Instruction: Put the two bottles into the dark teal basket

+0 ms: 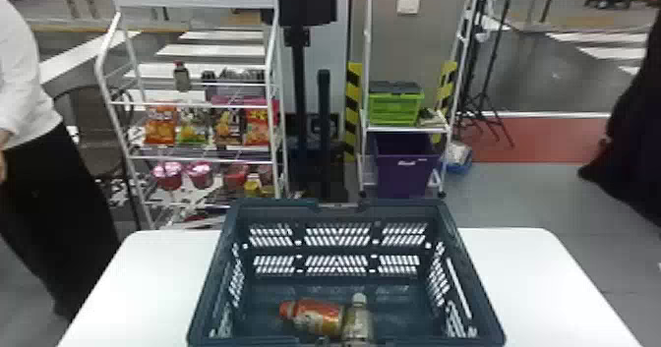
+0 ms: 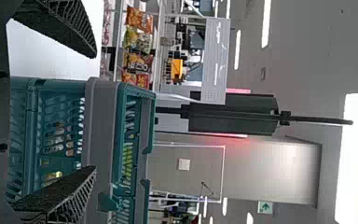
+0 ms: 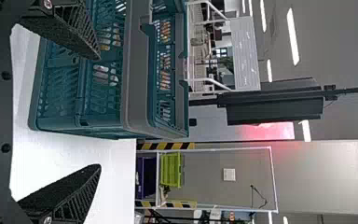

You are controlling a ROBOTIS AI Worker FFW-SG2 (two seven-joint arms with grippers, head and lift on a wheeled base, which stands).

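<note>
Both bottles are found inside the basket [image 1: 474, 297], on its floor toward the near side; the basket sits on the worktop [image 1: 536, 267]. The orange bottle [image 1: 319, 317] lies on its side, cap to the left, its other end up against the pale bottle [image 1: 359, 324], whose cap is at the far end; whether that one lies or stands cannot be determined. Left gripper [image 2: 95, 111]: fingers wide apart, empty. Right gripper [image 3: 99, 112]: likewise. Assessment: placement appears complete. Both bottles are judged light to moderate in weight, smooth, inclined to roll or slip, and slightly yielding if squeezed. Should either need reseating, grasp mid-body, clear of the cap, with modest pressure. The basket is judged stiff; its rim is the sound hold, though bottles may slide if it tilts.
</note>
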